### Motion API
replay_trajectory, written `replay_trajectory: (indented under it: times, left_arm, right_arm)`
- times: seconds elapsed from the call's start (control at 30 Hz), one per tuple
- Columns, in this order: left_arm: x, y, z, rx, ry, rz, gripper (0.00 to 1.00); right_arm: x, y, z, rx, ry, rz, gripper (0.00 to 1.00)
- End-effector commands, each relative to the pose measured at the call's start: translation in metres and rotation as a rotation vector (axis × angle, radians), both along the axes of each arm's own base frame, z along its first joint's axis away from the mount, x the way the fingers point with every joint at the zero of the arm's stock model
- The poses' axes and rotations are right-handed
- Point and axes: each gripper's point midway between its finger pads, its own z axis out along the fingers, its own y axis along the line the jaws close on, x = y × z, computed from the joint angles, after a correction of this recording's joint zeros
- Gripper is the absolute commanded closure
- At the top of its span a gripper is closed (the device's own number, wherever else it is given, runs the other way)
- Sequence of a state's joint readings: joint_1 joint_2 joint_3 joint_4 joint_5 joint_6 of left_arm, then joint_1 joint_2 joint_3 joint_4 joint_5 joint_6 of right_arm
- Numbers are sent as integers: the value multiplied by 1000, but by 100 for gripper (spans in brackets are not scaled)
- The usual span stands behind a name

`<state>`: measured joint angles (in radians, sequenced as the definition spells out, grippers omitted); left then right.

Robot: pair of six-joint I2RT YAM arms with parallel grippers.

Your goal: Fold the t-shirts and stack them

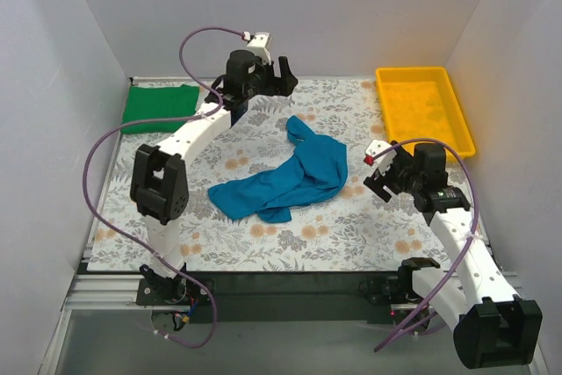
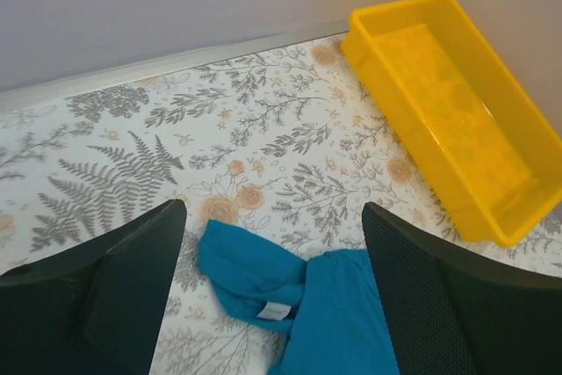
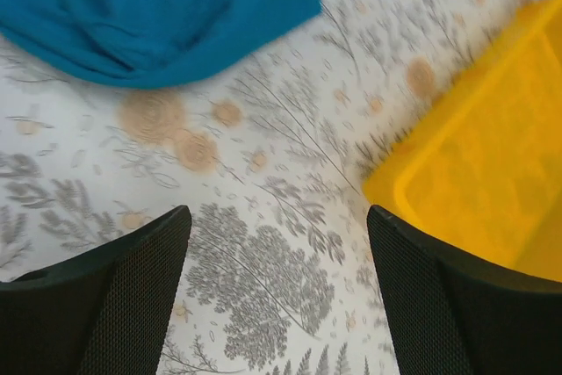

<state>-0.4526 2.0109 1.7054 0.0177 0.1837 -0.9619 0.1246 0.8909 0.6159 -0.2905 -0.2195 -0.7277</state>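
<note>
A teal-blue t-shirt (image 1: 290,177) lies crumpled in the middle of the floral table cover. The bright green t-shirt (image 1: 160,104) lies folded flat in the far left corner. My left gripper (image 1: 285,76) hangs open over the far side of the table, beyond the teal shirt's upper end. The left wrist view shows the teal shirt (image 2: 325,305) with a white label (image 2: 275,311) below the open left gripper (image 2: 274,217). My right gripper (image 1: 376,180) is open just right of the teal shirt, holding nothing. In the right wrist view the teal shirt (image 3: 158,15) lies ahead of the right gripper (image 3: 279,221).
A yellow plastic tray (image 1: 424,107) stands at the far right, close to my right gripper, and shows as yellow tray (image 2: 457,103) and yellow tray (image 3: 492,173) in the wrist views. White walls enclose the back and both sides.
</note>
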Motion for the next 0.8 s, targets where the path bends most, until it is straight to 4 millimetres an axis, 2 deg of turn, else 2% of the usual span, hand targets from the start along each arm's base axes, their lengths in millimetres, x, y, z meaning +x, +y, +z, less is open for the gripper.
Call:
replay_trajectory:
  times: [0.0,0.03,0.07,0.1,0.13,0.17,0.2,0.23,0.27,0.3,0.33,0.37,0.4,0.47,0.5,0.57,0.6,0.77]
  left_arm:
    - [-51,34,81,86,-109,6,19]
    - [-67,40,55,120,-48,-5,19]
    - [-87,42,46,126,-4,-49,19]
    - [-112,50,58,109,-13,-70,19]
    - [-136,56,23,115,81,-84,19]
    - [-157,60,8,112,137,-109,19]
    - [-179,68,18,91,126,-114,19]
    - [-194,72,6,92,164,-111,20]
    - [-218,81,-33,106,281,-98,20]
    - [-233,86,-30,84,286,-91,20]
    - [-244,90,-43,83,326,-83,21]
    - [-260,95,-64,75,405,-66,21]
    - [-268,99,-66,65,413,-55,21]
    - [-276,103,-77,64,447,-40,22]
    - [-281,106,-87,74,469,-25,23]
    - [-281,109,-94,84,481,-8,24]
    - [-282,108,-99,91,497,-16,25]
    - [-277,95,-109,130,505,-42,26]
  right_arm:
    - [-47,64,22,105,37,492,13]
    - [-55,76,28,142,42,573,14]
    - [-67,86,27,181,70,639,14]
    - [-73,98,27,226,83,709,14]
    - [-74,112,30,229,74,762,15]
    - [-72,119,31,226,74,776,16]
    - [-63,122,19,203,132,726,17]
    - [-60,138,19,175,116,756,19]
    - [-47,146,15,150,135,738,21]
    - [-35,146,9,112,162,650,23]
    - [-25,160,12,97,140,641,28]
    - [-11,168,23,86,120,613,30]
    - [3,171,10,61,172,546,32]
    - [16,186,9,45,189,509,36]
    - [33,191,7,25,197,452,36]
    - [42,200,0,0,214,416,37]
    - [49,203,-10,-22,234,385,38]
    - [51,204,-38,-44,307,353,38]
